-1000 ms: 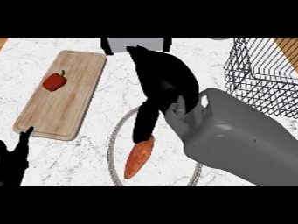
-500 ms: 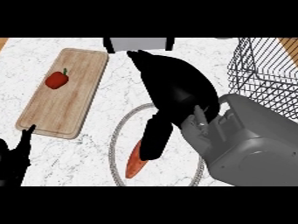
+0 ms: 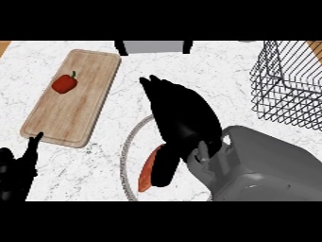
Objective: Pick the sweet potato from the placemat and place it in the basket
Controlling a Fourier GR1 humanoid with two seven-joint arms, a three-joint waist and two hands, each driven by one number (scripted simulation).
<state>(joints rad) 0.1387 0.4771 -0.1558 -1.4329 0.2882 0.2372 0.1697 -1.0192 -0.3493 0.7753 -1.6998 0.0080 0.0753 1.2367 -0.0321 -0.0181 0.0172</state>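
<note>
An orange sweet potato lies on a round white placemat with a grey rim at the lower middle of the counter. My right hand hovers over it, palm down, fingers straight and pointing away from me. Its thumb reaches down along the sweet potato's right side and hides part of it. I cannot tell whether the thumb touches it. A black wire basket stands at the right, beyond the hand. My left hand rests open at the lower left, fingers up.
A wooden cutting board with a red bell pepper on it lies at the left. A grey box sits at the counter's far edge. Bare marble shows between the placemat and the basket.
My right hand and forearm have moved toward me, lower in the view. The sweet potato and my left hand have stayed where they were.
</note>
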